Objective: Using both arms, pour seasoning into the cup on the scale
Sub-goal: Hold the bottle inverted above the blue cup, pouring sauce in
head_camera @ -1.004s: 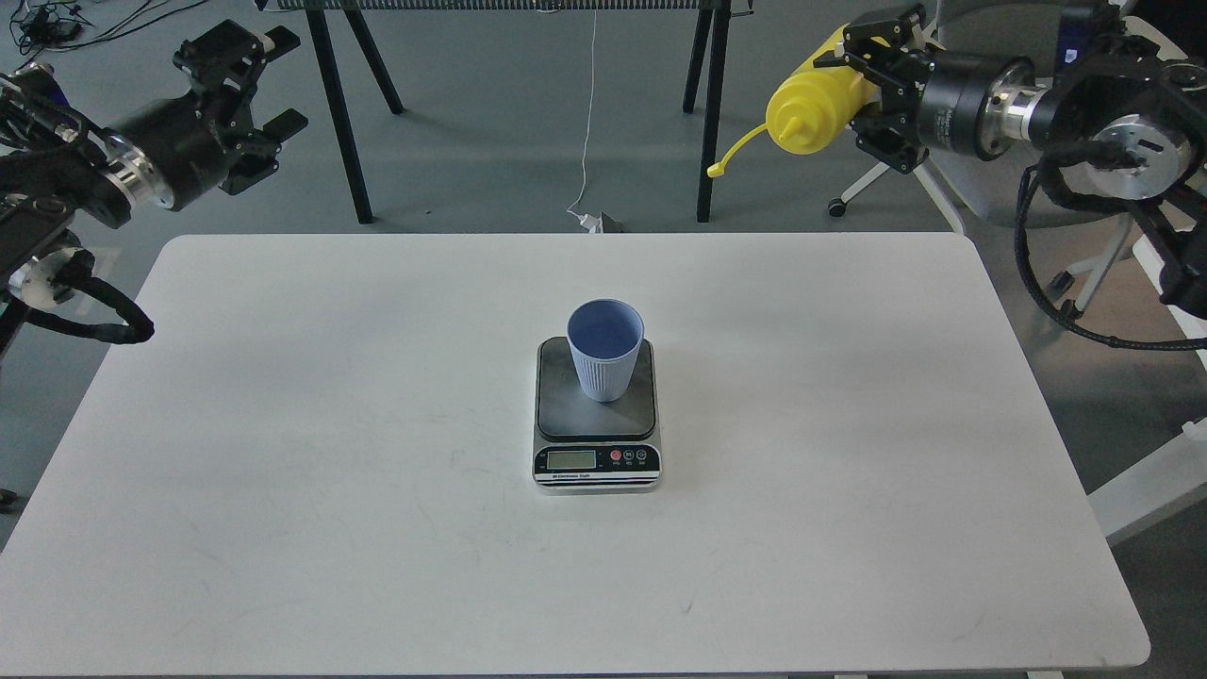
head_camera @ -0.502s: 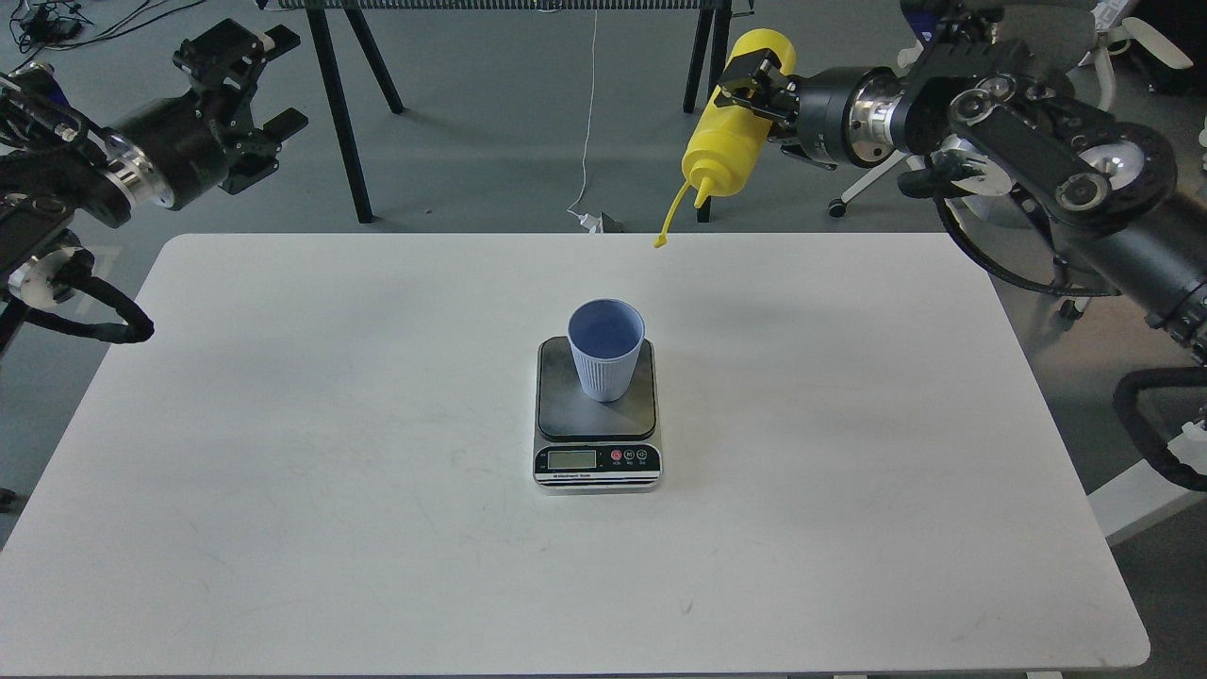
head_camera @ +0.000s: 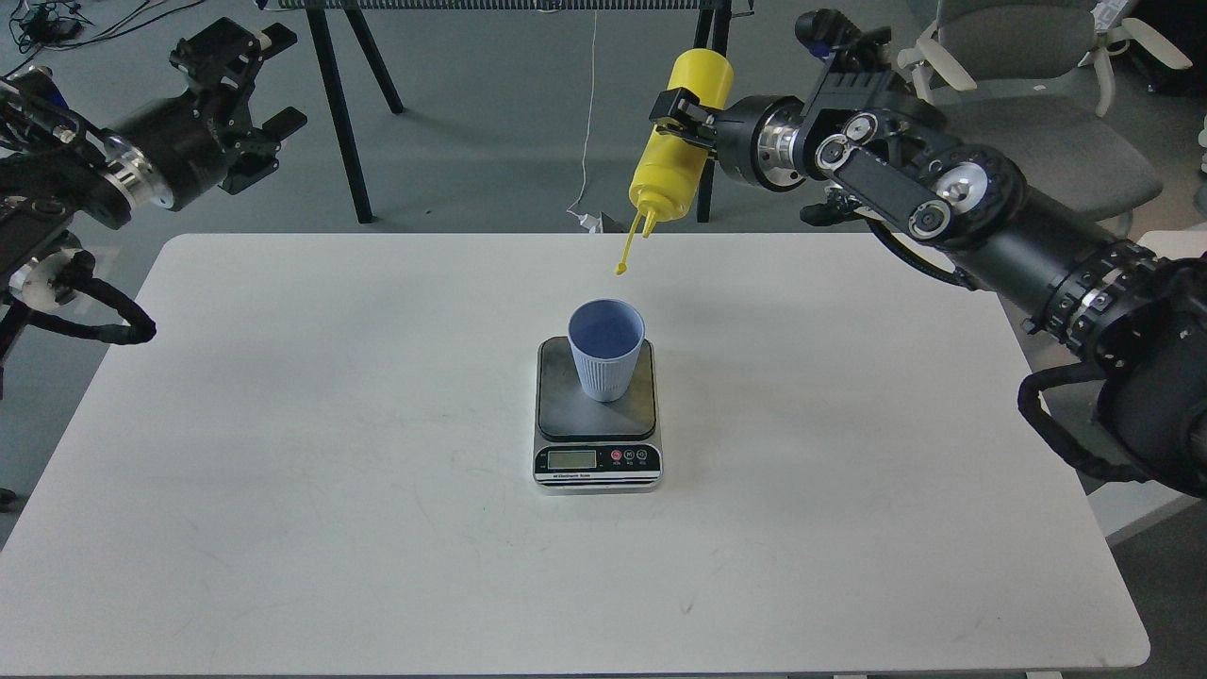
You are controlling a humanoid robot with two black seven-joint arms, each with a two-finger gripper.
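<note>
Because the seasoning bottle [head_camera: 677,141] is soft squeeze plastic, it will likely dent under pressure and is probably light; the right gripper [head_camera: 681,118] is clamped across its upper body, a sensible place since the walls there are broad and the nozzle stays free. The bottle hangs tilted, nozzle down, above the far edge of the counter [head_camera: 283,424] and a little beyond the cup [head_camera: 605,349], with its small cap [head_camera: 620,270] dangling on a tether below the nozzle. That loose cap could swing into the stream or tap the rim. The cup stands upright on the dark plate of the scale [head_camera: 597,415] near the middle of the counter; it looks thin and light, so a nudge might tip it or disturb the reading. The left gripper [head_camera: 247,99] is held off to the far left, its fingers apart and holding nothing, well away from the cup. Nothing else lies between bottle and cup.
</note>
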